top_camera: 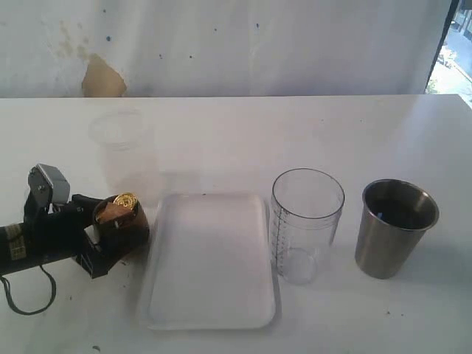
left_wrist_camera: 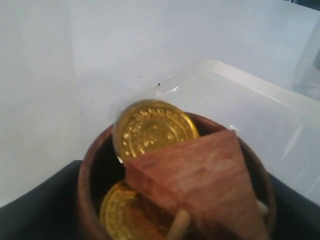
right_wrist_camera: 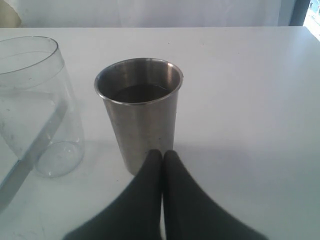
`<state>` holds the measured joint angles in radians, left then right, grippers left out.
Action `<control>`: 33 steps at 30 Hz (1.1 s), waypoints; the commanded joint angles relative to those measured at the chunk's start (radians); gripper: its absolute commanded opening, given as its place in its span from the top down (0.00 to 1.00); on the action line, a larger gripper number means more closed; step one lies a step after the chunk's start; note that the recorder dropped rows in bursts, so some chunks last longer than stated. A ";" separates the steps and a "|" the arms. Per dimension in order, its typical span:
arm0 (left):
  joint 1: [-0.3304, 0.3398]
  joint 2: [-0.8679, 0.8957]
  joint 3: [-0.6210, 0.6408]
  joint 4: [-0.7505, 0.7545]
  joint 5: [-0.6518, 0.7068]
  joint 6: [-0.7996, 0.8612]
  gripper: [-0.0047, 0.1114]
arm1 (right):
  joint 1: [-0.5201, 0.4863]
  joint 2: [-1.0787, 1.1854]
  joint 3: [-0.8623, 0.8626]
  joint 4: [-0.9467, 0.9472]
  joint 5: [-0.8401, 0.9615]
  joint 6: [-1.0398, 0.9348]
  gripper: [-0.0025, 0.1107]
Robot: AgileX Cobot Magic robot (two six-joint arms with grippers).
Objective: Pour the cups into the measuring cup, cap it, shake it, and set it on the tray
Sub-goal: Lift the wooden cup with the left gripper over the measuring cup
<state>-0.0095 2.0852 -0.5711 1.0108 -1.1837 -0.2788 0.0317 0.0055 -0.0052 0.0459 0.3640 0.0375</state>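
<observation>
The brown wooden cup [top_camera: 137,230] stands just left of the white tray [top_camera: 210,295]. My left gripper [top_camera: 118,223] is shut on it, one black finger on each side. Inside the cup [left_wrist_camera: 89,175] lie gold coins [left_wrist_camera: 155,127] and a wooden wedge block [left_wrist_camera: 205,175]; the left gripper [left_wrist_camera: 170,222] shows only as dark fingers flanking it. The clear measuring cup [top_camera: 306,225] stands upright right of the tray, uncapped. The steel tumbler [top_camera: 394,228] stands further right. My right gripper [right_wrist_camera: 162,155] is shut and empty, tips close before the tumbler [right_wrist_camera: 140,110], beside the measuring cup [right_wrist_camera: 35,105]. It is out of the exterior view.
A frosted translucent plastic cup [top_camera: 122,147] stands behind the left gripper, toward the back of the white table [top_camera: 243,140]. The tray's rim [left_wrist_camera: 260,90] lies right beyond the wooden cup. A cable loops from the left arm near the front edge.
</observation>
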 commanded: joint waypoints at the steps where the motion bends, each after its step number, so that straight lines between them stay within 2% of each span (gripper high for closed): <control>1: -0.003 0.001 0.000 0.050 -0.018 -0.017 0.96 | -0.002 -0.005 0.005 -0.002 -0.014 0.002 0.98; 13: -0.003 -0.117 0.002 0.070 0.002 -0.164 0.96 | -0.002 -0.005 0.005 -0.002 -0.014 0.002 0.98; 17: -0.003 -0.201 0.002 0.087 0.004 -0.244 0.96 | -0.002 -0.005 0.005 -0.002 -0.014 0.002 0.98; 24: -0.003 -0.359 0.058 0.106 0.004 -0.261 0.96 | -0.002 -0.005 0.005 -0.002 -0.014 0.002 0.98; 33: -0.003 -0.581 0.067 0.100 0.004 -0.433 0.96 | -0.002 -0.005 0.005 -0.002 -0.014 0.002 0.98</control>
<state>-0.0095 1.5663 -0.5064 1.1211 -1.1575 -0.6701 0.0317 0.0055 -0.0052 0.0459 0.3640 0.0375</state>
